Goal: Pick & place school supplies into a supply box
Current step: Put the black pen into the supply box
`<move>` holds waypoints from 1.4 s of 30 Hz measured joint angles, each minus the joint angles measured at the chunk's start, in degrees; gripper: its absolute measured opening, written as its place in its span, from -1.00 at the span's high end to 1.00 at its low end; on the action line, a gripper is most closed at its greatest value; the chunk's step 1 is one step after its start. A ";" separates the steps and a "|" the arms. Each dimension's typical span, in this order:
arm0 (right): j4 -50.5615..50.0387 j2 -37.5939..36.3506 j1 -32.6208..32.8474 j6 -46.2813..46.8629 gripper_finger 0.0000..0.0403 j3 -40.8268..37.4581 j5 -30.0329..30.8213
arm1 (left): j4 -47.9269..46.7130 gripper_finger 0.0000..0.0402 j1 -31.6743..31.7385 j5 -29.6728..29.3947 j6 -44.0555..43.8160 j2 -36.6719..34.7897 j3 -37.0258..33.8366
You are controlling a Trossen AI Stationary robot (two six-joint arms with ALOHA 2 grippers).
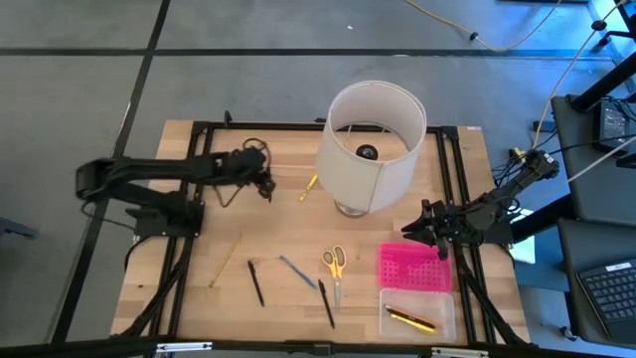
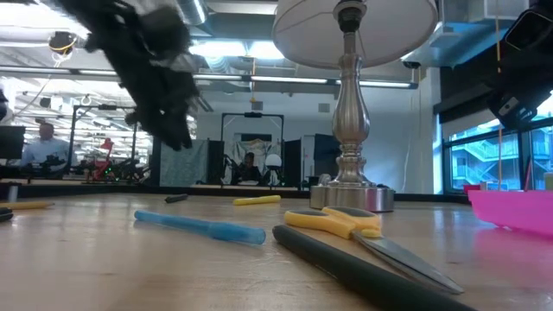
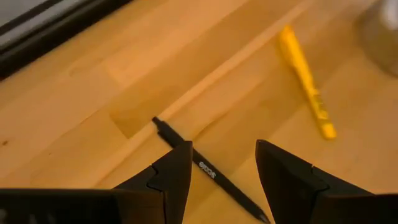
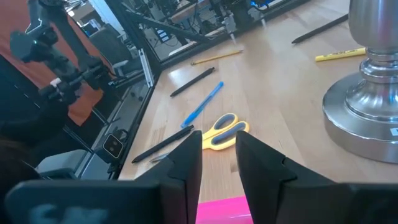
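1. The left claw hangs over the table on the far-left side of the big white lamp. Its 2 fingers stand partly open and hold nothing.
2. Right under that claw lies a thin black pen, flat on the wood, between the 2 fingers but not touched by them.
3. A short yellow marker lies between that claw and the lamp, close to the lamp's foot.
4. The right claw hovers on the near-right side of the lamp, just above the far edge of the pink lid. Its 2 fingers have only a small gap between them, and nothing is in the gap.
5. The supply box is on the near-right side of the lamp. The pink lid lies open, and the clear tray sits just in front of it, touching it.
6. Inside the clear tray lies a yellow pencil with something dark next to it. I cannot tell what the dark thing is.
7. The small scissors with yellow handles lie in front of the lamp, just to the left of the pink lid.
8. A blue pen lies left of the scissors, with 1 black pen close by and another black pen farther left.
9. A long wooden pencil lies farthest left of all these, well away from the lamp.
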 joint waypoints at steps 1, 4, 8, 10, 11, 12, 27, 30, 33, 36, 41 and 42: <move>0.01 0.00 0.00 0.00 0.49 0.00 0.00 | -0.03 0.15 0.16 -0.19 -0.85 2.41 1.05; 0.02 0.00 0.00 0.00 0.49 0.00 0.00 | -1.15 0.15 1.02 -0.16 -3.97 8.43 3.75; 0.02 0.00 0.00 0.00 0.49 0.00 -0.02 | -3.34 0.15 3.01 -0.73 -8.20 14.10 5.67; 0.01 0.00 0.00 0.00 0.49 0.00 -0.02 | -4.39 0.15 4.43 -2.15 -10.15 16.26 6.23; 0.00 0.00 0.00 0.00 0.49 0.00 -0.02 | -4.94 0.15 5.22 -2.46 -11.05 17.13 6.34; -0.02 0.00 0.00 0.00 0.49 0.00 -0.02 | -5.07 0.15 6.09 -2.39 -11.49 17.96 6.35; -1.02 0.00 0.00 -0.14 0.49 0.02 -0.11 | -0.45 0.15 9.35 2.91 -11.14 21.17 6.43; -1.66 0.00 0.00 0.04 0.49 0.02 -0.13 | -0.44 0.15 9.32 3.27 -11.12 21.17 6.43; -1.73 0.00 0.00 0.07 0.49 0.02 -0.13 | -0.27 0.15 9.32 3.46 -11.36 21.17 6.43; -1.73 0.00 0.00 0.10 0.49 0.02 -0.13 | -0.07 0.15 9.32 3.37 -11.45 21.40 6.43; -1.73 0.00 0.00 0.15 0.49 0.02 -0.11 | 0.79 0.15 9.33 3.31 -11.49 24.63 6.46; -1.73 0.02 0.00 0.19 0.49 0.02 -0.11 | 1.15 0.15 9.30 3.44 -10.98 25.34 6.62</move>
